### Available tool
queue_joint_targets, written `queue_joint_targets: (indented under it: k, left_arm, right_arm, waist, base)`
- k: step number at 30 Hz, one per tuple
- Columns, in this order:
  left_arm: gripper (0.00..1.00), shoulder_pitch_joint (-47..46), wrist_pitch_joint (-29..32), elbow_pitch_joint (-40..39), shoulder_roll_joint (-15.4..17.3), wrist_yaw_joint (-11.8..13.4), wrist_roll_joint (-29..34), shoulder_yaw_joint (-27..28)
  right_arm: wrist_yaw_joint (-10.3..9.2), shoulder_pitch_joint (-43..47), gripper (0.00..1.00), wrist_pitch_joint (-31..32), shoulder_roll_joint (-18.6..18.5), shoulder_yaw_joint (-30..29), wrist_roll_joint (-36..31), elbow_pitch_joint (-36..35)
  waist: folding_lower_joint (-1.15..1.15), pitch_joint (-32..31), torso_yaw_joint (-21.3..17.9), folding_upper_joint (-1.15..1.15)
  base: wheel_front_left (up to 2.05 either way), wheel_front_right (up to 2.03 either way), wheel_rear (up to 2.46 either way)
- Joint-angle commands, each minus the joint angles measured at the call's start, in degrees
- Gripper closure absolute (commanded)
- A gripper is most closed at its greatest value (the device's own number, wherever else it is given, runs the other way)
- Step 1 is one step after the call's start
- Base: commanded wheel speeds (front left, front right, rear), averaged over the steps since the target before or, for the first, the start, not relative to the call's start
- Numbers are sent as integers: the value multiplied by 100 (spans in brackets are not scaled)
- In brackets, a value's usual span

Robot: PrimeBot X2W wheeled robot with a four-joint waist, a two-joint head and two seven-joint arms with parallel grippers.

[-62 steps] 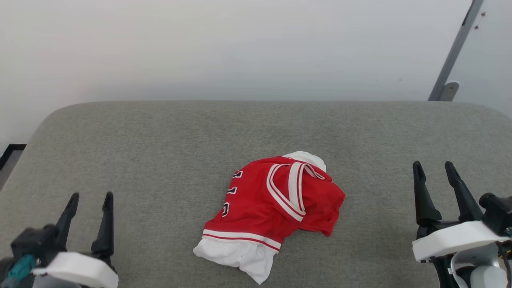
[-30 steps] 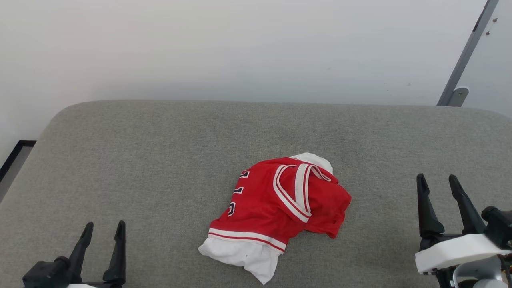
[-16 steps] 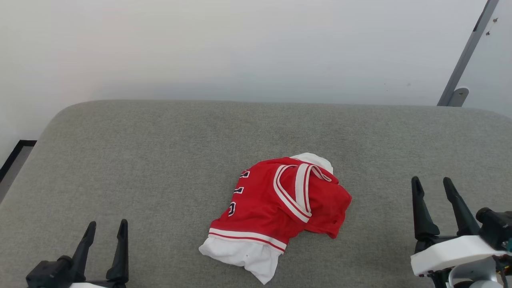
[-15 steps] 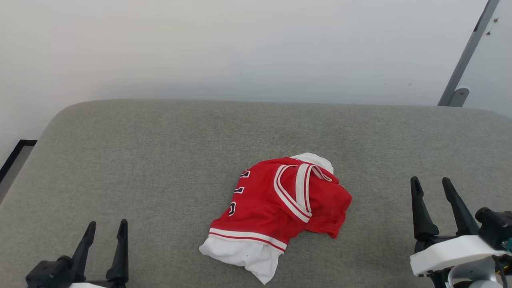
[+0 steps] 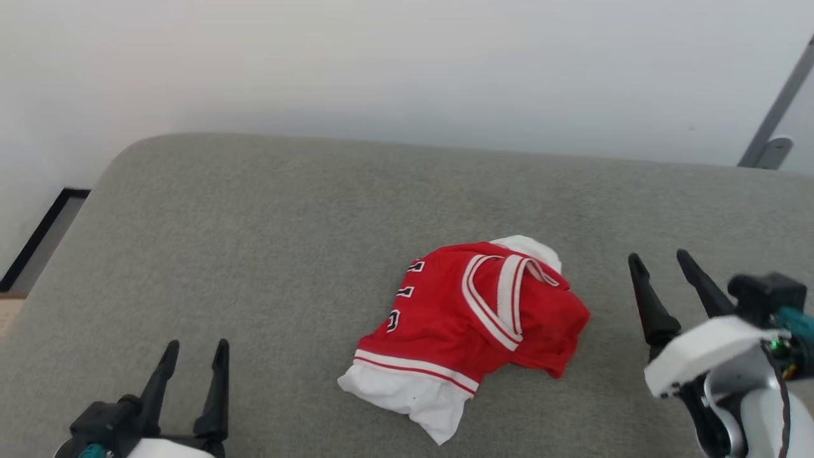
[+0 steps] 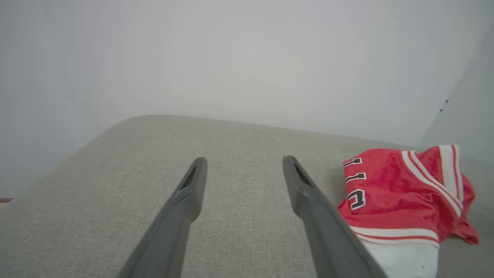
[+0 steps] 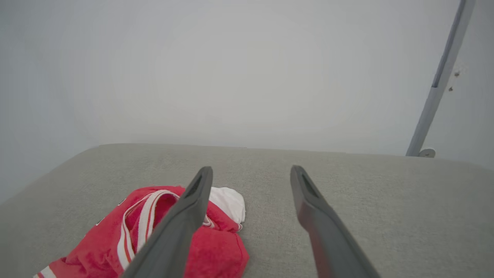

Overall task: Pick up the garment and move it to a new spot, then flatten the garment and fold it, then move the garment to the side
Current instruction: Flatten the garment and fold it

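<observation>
The left gripper (image 5: pixel 196 350) has its jaws spread and holds nothing, low over the near left of the grey bench (image 5: pixel 254 242). The right gripper (image 5: pixel 657 257) also has its jaws spread and bare, near the right side of the garment (image 5: pixel 445 318) but apart from it. The garment lies crumpled right of the bench's centre, with a white sleeve toward the robot.

free: bare grey cushion (image 5: pixel 254 242) around the garment (image 5: pixel 470 318), widest 8–11 o'clock | obstacle: wall (image 5: pixel 356 63) beyond cushion at 12 | slanted metal post (image 5: pixel 771 151) at 2
</observation>
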Motion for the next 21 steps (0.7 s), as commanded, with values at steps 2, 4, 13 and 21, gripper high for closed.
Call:
queue_joint_targets:
  k: [2,4,13,21]
  left_arm:
    - [0,-154,-30,29,2,-31,39,-76]
    - [0,-228,-30,52,-5,-35,43,-151]
    - [0,-654,-30,128,-39,-31,-24,-489]
    - [0,-1042,-30,225,-89,-32,-162,-842]
  right_arm:
    - [0,-261,0,149,-107,96,137,149]
    - [0,-493,0,291,-224,209,243,311]
    - [0,-1651,0,958,-677,601,564,1190]
    - [0,-2529,0,1962,-1145,1187,673,2106]
  waist:
    - [0,151,145,0]
    - [0,250,225,0]
    - [0,752,625,0]
    - [0,1179,1015,0]
  base:
    - [0,0,0]
    - [0,0,0]
    - [0,0,0]
    - [0,0,0]
